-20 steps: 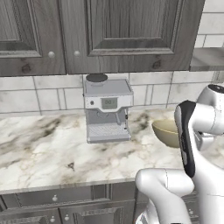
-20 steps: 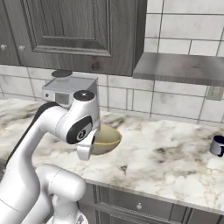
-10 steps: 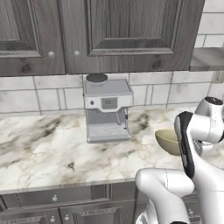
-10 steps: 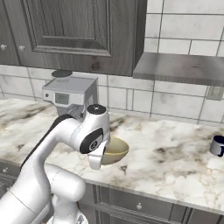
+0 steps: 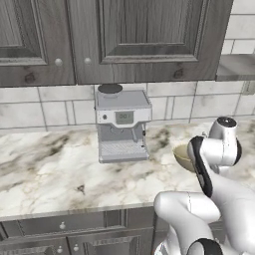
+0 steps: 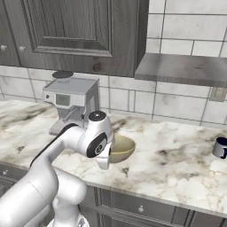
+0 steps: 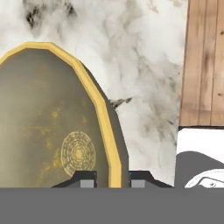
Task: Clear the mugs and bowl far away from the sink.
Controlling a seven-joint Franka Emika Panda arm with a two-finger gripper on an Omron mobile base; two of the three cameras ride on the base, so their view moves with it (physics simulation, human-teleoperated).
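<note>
The tan-yellow bowl (image 7: 52, 122) hangs tilted just above the marble counter, with my gripper (image 7: 112, 178) shut on its rim, one fingertip inside and one outside. From the right base view the bowl (image 6: 122, 148) sits to the right of the coffee machine, and my gripper (image 6: 106, 160) holds its near edge. In the left base view the bowl (image 5: 182, 155) peeks out from behind my arm. A light grey mug with a dark blue inside and handle stands on the counter at the far right. The sink is out of view.
A grey coffee machine (image 5: 122, 129) stands against the tiled wall, left of the bowl. Dark cabinets (image 5: 124, 40) hang above it, and a grey shelf (image 6: 186, 68) juts out over the right counter. The counter's front edge and wood floor (image 7: 203, 61) lie close to the bowl.
My arm has carried the bowl slightly toward the front of the counter, with the grip unchanged.
</note>
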